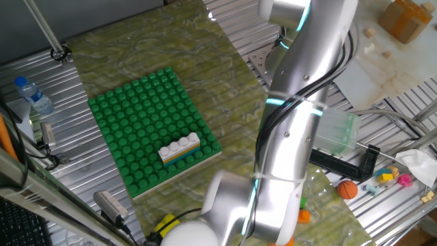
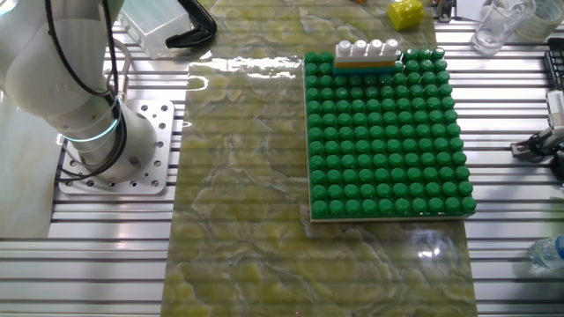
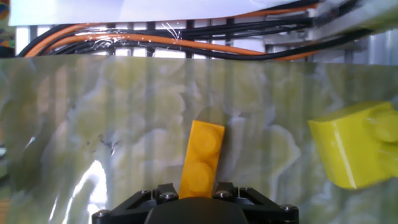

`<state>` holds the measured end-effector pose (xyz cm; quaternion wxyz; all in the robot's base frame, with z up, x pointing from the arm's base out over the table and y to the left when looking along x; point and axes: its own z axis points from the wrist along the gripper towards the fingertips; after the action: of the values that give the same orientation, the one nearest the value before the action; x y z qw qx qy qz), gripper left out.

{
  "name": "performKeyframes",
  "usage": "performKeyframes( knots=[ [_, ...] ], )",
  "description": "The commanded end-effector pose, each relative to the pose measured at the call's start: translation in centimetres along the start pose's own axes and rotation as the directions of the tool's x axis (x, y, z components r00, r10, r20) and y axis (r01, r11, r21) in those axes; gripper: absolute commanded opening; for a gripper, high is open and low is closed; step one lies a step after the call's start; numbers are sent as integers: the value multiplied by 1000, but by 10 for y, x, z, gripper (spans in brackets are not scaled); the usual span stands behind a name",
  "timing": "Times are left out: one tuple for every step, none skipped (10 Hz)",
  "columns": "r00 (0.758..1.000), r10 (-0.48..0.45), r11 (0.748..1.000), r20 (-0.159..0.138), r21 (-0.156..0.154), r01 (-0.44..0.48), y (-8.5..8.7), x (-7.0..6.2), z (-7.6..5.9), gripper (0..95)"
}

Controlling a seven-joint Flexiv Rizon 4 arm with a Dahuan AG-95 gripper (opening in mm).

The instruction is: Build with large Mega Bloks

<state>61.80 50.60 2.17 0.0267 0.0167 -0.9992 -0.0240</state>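
The studded baseplate is a saturated green over a pale underside that shows at its edges. Near one edge of it sits a stack of bricks: white on top, a thin orange band under that, and teal at the bottom (the teal shows in both fixed views). The mat beneath is marbled in yellow-green and olive with pale veins. In the hand view an orange two-stud brick lies on that marbling, with a bright yellow brick toward the right edge. The arm is silver-grey with glowing cyan rings. Orange and black cables run past the mat's far edge.
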Motion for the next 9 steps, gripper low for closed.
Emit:
performKeyframes(
  knots=[
    [1000, 4, 1000, 15, -1, -4, -6, 1, 12, 380],
    [1000, 2, 1000, 15, -2, -2, -8, 2, 18, 380],
    [1000, 2, 1000, 10, -5, -2, -8, 5, 14, 380],
    [1000, 6, 1000, -5, -8, -6, -6, 7, 5, 380],
    [1000, 5, 1000, -11, -5, -5, -5, 10, 1, 190],
    [1000, 4, 1000, -10, -7, -4, -7, 11, 2, 190],
    [1000, 4, 1000, -9, -9, -4, -7, 12, 3, 190],
    [1000, 4, 1000, -18, -6, -4, -8, 13, 3, 190],
    [1000, 2, 1000, -21, -4, -2, -8, 13, 3, 190]
  ],
)
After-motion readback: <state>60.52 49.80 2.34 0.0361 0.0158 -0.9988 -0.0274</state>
